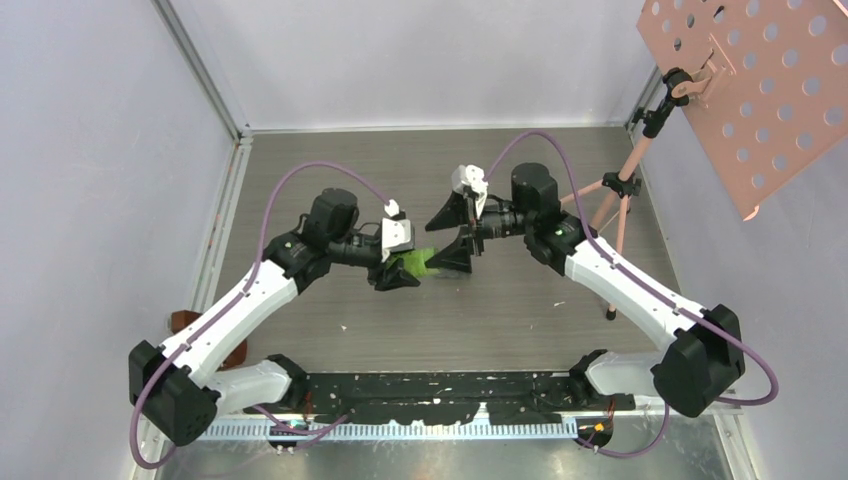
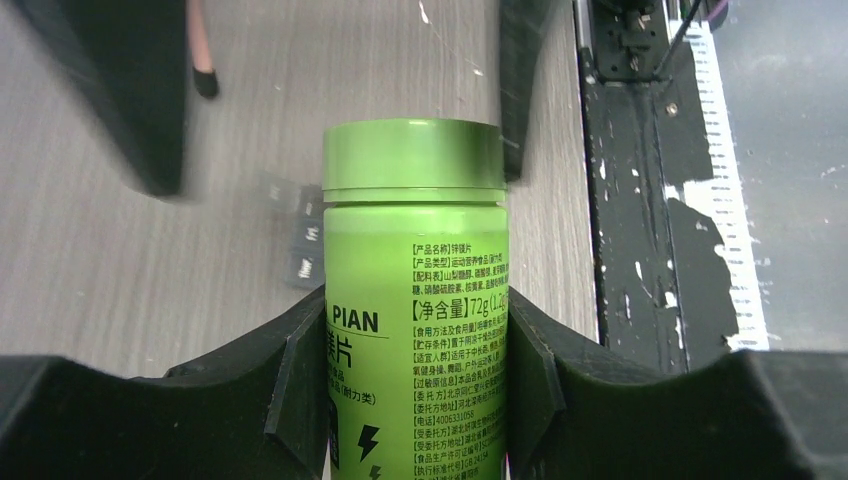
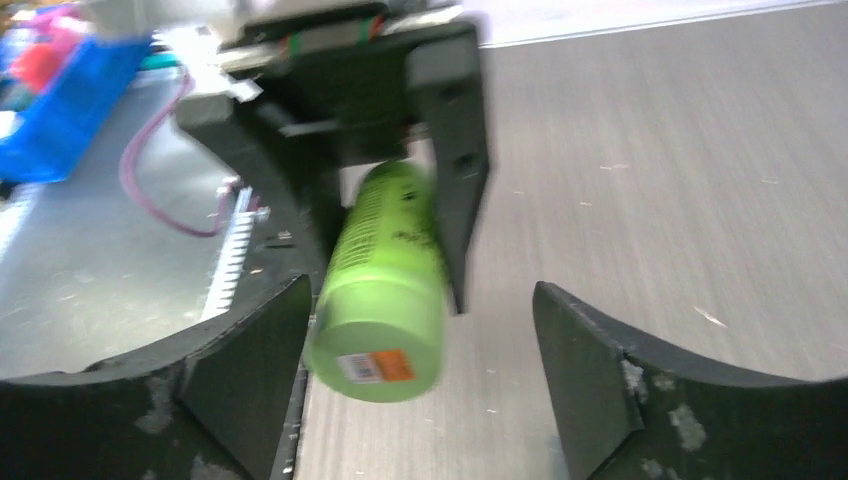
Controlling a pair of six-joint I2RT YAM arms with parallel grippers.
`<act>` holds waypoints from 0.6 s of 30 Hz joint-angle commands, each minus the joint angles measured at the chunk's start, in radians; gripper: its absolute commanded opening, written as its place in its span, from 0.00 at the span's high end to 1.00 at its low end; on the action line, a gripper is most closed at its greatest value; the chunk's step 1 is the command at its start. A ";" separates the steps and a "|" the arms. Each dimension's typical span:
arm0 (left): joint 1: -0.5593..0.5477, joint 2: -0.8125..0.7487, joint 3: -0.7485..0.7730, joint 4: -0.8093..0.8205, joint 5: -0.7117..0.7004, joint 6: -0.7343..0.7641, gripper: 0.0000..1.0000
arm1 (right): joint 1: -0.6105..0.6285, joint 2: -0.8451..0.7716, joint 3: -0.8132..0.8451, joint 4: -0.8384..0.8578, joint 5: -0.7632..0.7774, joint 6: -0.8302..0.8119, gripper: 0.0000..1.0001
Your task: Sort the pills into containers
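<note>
My left gripper (image 1: 405, 268) is shut on the green bottle (image 1: 420, 263) and holds it above the table, lying sideways with its cap towards the right arm. In the left wrist view the jaws (image 2: 415, 335) press both sides of the bottle (image 2: 415, 230). The dark-grey case (image 2: 300, 240) lies on the table behind it, partly hidden. My right gripper (image 1: 455, 238) is open, facing the cap. In the right wrist view the bottle (image 3: 385, 270) sits between the spread jaws (image 3: 422, 300), nearer the left finger, its cap carrying an orange and white label. No pills show.
A pink perforated panel (image 1: 750, 90) on a tripod (image 1: 612, 225) stands at the right. A black strip (image 1: 440, 395) runs along the near table edge. A blue bin (image 3: 60, 100) lies beyond the table. A brown object (image 1: 185, 322) sits at the left edge.
</note>
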 commanded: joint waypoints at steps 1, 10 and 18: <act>-0.009 -0.045 -0.088 0.136 -0.029 -0.036 1.00 | -0.012 -0.070 0.019 0.138 0.259 0.260 0.02; -0.026 -0.117 -0.223 0.415 -0.268 -0.087 1.00 | 0.017 -0.062 0.053 -0.031 0.425 0.646 0.05; -0.044 -0.122 -0.254 0.519 -0.350 -0.094 1.00 | 0.054 -0.045 -0.016 -0.108 0.631 0.730 0.10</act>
